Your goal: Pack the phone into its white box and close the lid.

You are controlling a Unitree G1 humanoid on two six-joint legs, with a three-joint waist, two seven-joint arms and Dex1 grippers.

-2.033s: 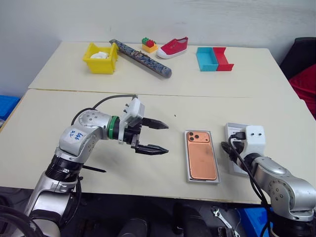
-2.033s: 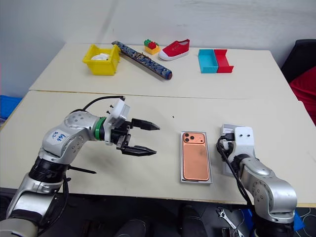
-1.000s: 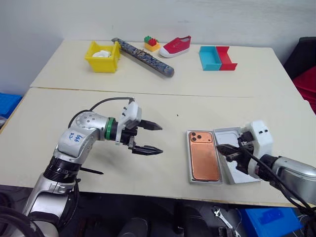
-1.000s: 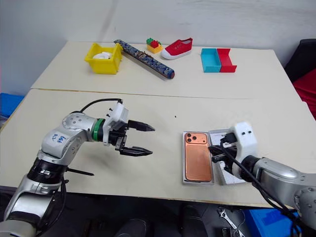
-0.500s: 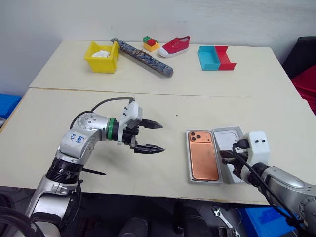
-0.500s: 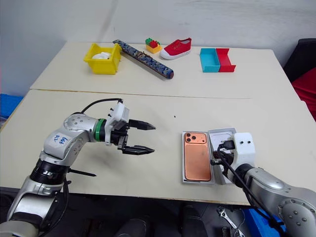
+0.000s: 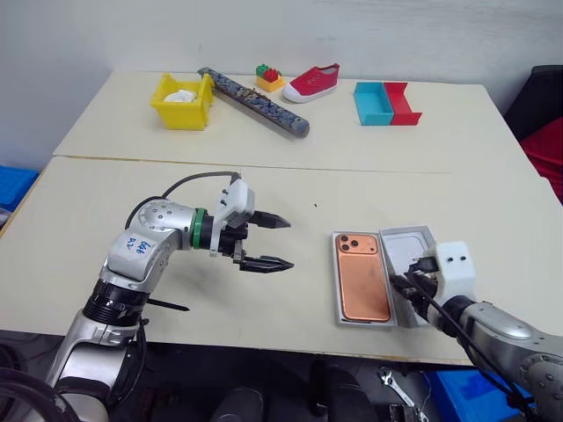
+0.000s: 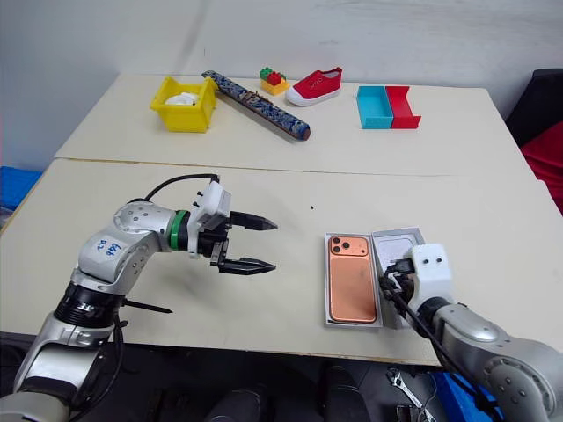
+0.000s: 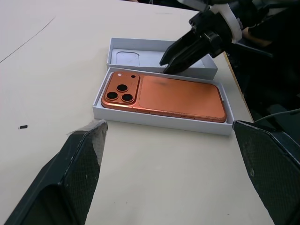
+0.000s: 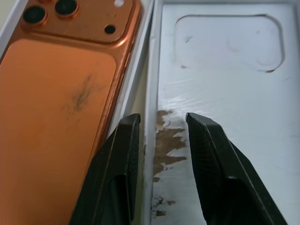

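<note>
1. Left gripper [image 7: 276,242]: hovers above the bare near table [image 7: 264,189], well left of the packing, pointing toward it. Jaws spread wide, nothing between them. Judged to be parked clear so the other arm has room.

2. The phone [image 7: 361,278]: orange-copper, camera block at the far end, back side up. It lies flat inside the white box [image 9: 159,123], whose low walls frame it on all sides. Packing step looks done.

3. The lid [image 7: 407,253]: shallow white tray lying open side up, just beside the box on its right, long sides parallel and near touching. A camera outline shows on its floor, with a brown smear nearer the gripper. Not yet on the box.

4. Right gripper [image 10: 161,125]: low over the lid's left wall, next to the box. Jaws partly apart, one finger on either side of that wall, not clamped on it. Judged placed to pinch the wall and lift the lid over.

5. Far table [image 7: 352,132]: yellow bin [image 7: 181,102], patterned tube [image 7: 253,102], toy bricks [image 7: 267,77], red shoe [image 7: 310,83], blue and red trays [image 7: 383,104]. Not involved.
</note>
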